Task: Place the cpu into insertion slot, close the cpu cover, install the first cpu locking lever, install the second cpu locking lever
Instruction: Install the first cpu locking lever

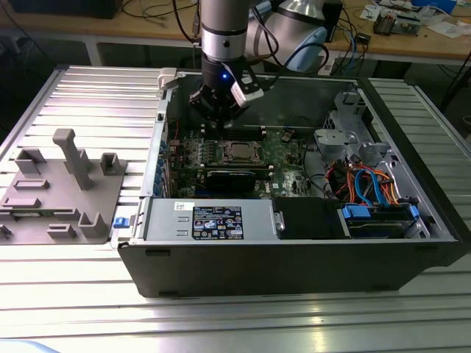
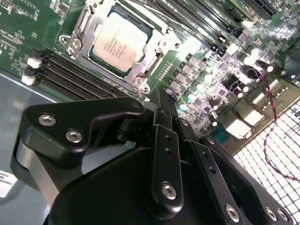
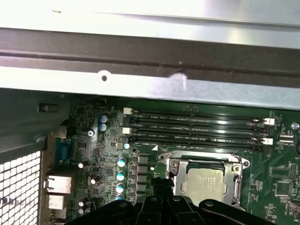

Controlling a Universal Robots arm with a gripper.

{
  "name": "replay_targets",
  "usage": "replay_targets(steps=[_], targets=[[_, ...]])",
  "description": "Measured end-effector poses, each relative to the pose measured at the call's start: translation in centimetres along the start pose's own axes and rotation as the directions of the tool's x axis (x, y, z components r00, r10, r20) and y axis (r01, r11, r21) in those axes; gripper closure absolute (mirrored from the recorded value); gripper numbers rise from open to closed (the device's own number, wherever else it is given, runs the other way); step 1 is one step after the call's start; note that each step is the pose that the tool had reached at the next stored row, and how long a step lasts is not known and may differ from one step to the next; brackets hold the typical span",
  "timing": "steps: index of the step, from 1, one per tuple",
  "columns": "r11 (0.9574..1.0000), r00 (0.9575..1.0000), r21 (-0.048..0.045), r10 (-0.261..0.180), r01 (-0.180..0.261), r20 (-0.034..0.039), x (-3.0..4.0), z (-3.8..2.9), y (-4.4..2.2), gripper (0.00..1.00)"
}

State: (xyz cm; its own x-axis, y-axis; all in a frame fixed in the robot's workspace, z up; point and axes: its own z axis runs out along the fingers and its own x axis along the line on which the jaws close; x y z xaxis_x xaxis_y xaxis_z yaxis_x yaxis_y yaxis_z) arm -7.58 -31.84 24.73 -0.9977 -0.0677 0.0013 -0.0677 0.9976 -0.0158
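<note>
An open computer case (image 1: 294, 257) lies on a ribbed metal table (image 1: 66, 294), with a grey fixture plate (image 1: 59, 187) at the exterior view's left. Inside the case, the green motherboard (image 1: 283, 151) occupies the far half; a power supply (image 1: 210, 220) and a bundle of coloured cables (image 1: 364, 184) sit nearer. The arm (image 1: 224, 33) descends from the far side, and the gripper (image 1: 219, 110) hangs just above the board, near the socket and on its left in the exterior view. In the second wrist view the black fingers (image 2: 164, 140) lie pressed together, holding nothing. The cpu (image 2: 119, 40) rests seated in the insertion slot (image 2: 154, 51), framed by the cpu cover (image 2: 82, 23), which lies flat around it. Memory slots (image 3: 197, 126) run beside the socket.
</note>
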Motion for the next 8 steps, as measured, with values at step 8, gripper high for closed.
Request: replay_targets(steps=[8], targets=[[1.0,1.0,0.0002,-0.001,0.001,0.0018,1.18,-0.08,0.51,0.89]])
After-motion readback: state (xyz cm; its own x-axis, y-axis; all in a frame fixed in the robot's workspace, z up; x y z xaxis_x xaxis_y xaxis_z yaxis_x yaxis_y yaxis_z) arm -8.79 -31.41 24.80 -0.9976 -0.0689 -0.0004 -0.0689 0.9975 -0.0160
